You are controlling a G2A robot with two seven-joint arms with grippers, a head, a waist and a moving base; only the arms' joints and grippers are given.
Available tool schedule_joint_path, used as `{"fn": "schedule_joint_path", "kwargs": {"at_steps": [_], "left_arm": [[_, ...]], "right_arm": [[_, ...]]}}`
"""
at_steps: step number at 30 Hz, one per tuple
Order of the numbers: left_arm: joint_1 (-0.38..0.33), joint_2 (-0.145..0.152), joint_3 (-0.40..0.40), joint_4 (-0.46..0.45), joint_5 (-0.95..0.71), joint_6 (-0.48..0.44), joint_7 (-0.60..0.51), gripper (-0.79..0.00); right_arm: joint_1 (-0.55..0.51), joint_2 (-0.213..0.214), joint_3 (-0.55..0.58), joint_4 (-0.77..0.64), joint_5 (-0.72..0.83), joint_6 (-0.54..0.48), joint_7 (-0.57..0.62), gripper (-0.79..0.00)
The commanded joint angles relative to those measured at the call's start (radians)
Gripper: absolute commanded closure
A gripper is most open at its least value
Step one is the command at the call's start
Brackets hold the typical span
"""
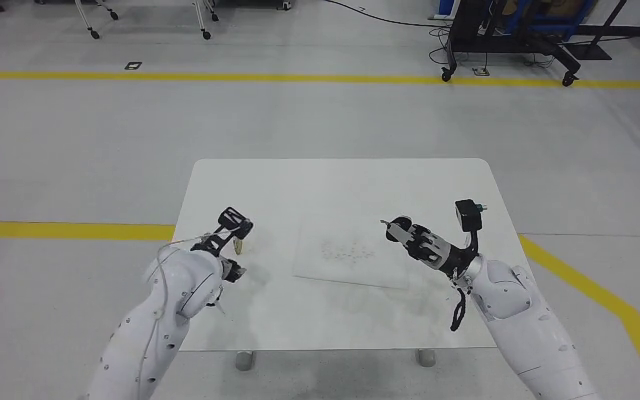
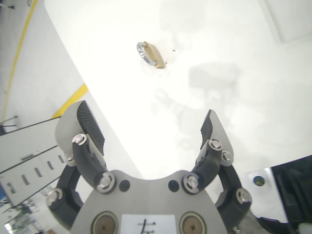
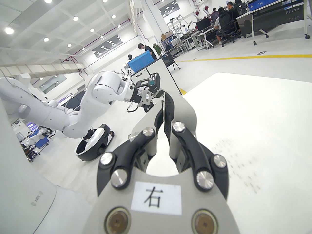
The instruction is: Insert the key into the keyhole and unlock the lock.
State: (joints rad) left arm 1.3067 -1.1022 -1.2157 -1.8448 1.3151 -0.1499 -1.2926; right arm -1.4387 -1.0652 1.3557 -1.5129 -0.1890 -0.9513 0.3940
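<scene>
A small brass padlock (image 2: 151, 55) with a silver shackle lies on the white table (image 2: 121, 13), near its left edge. My left gripper (image 2: 146, 109) hangs open just above and short of the padlock (image 1: 240, 243), nothing between its ribbed pads (image 2: 91, 125). In the top view the left gripper (image 1: 238, 225) is just short of the lock. My right gripper (image 1: 388, 225) is held level above the table's right half, pointing toward the left arm. Its fingers (image 3: 168, 103) are shut, and a thin tip, seemingly the key (image 1: 382, 221), juts from them.
A white sheet (image 1: 350, 250) with faint dots lies in the middle of the table (image 1: 340, 185), between the two arms. The left gripper (image 3: 150, 90) shows far off past the right one. Yellow floor lines (image 1: 80, 230) run beside the table.
</scene>
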Motion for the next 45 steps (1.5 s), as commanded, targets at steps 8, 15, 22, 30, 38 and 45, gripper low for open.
{"fn": "schedule_joint_path", "kwargs": {"at_steps": [8, 15, 22, 30, 38, 45], "left_arm": [[-0.031, -0.018, -0.029, 0.148, -0.131, 0.171, 0.123, -0.785], [-0.074, -0.029, -0.001, 0.209, -0.115, 0.202, 0.185, -0.662], [-0.119, -0.041, 0.031, 0.264, -0.127, 0.214, 0.216, -0.468], [-0.167, -0.055, 0.065, 0.333, -0.133, 0.226, 0.216, -0.394], [-0.193, -0.063, 0.08, 0.369, -0.134, 0.221, 0.209, -0.228], [-0.209, -0.069, 0.092, 0.38, -0.129, 0.235, 0.172, 0.0]], "right_arm": [[0.0, 0.0, 0.0, 0.0, 0.0, 0.0, 0.0, 0.0], [0.0, 0.0, 0.0, 0.0, 0.0, 0.0, 0.0, 0.0], [0.0, 0.0, 0.0, 0.0, 0.0, 0.0, 0.0, 0.0], [0.0, 0.0, 0.0, 0.0, 0.0, 0.0, 0.0, 0.0], [0.0, 0.0, 0.0, 0.0, 0.0, 0.0, 0.0, 0.0], [0.0, 0.0, 0.0, 0.0, 0.0, 0.0, 0.0, 0.0]]}}
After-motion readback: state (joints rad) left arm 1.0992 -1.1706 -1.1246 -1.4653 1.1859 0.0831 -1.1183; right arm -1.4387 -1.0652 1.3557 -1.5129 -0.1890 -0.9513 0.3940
